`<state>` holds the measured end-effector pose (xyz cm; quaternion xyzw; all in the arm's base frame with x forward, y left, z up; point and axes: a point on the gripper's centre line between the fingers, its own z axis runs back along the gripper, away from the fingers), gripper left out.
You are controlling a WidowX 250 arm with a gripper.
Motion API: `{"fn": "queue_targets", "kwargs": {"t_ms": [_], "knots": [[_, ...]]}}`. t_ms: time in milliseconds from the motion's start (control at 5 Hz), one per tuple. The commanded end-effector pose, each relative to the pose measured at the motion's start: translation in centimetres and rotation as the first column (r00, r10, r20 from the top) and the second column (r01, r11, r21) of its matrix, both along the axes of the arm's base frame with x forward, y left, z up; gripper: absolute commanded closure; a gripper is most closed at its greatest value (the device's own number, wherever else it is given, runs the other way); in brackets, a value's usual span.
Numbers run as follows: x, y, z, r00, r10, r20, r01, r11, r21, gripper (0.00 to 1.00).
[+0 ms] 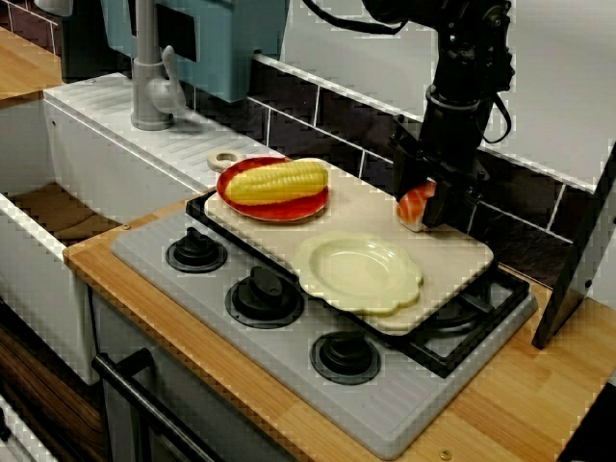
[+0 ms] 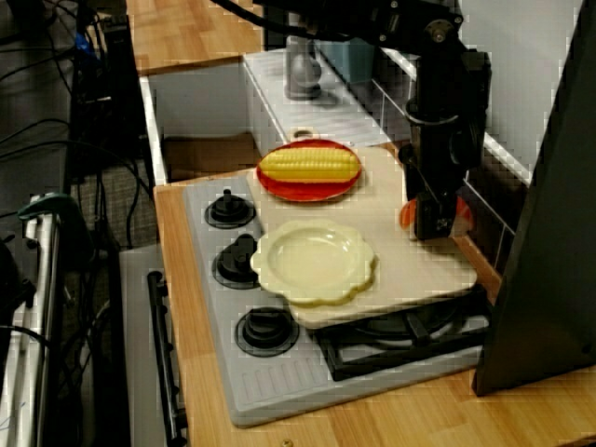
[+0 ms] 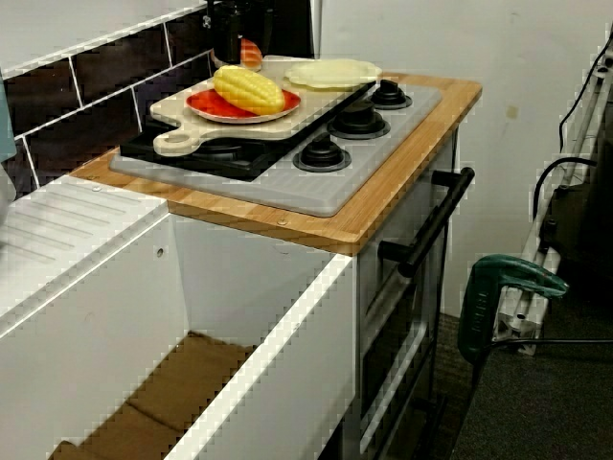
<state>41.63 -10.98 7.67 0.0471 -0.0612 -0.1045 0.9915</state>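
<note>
My gripper clenches the toy salmon piece, far right on the cutting board; it seems light, stiff, slippery, so I hold its middle.

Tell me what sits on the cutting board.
A red plate bearing a corn cob, an empty pale yellow plate, and an orange-and-white piece at the gripper. The jaws clamp it; the cutting board covers most of the grate beneath.
</note>
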Motion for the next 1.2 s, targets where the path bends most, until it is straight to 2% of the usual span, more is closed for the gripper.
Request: {"fn": "queue_targets", "kwargs": {"t_ms": [0, 400, 1000], "knots": [[-1.5, 0.9, 5.5, 0.992, 0.01, 0.122, -0.005, 0.999, -0.04, 1.0], [-3.5, 0.9, 6.9, 0.989, -0.013, 0.147, 0.022, 0.998, -0.062, 1.0], [-7.7, -1.2, 7.6, 0.986, -0.103, 0.134, 0.114, 0.99, -0.077, 1.0]]}}
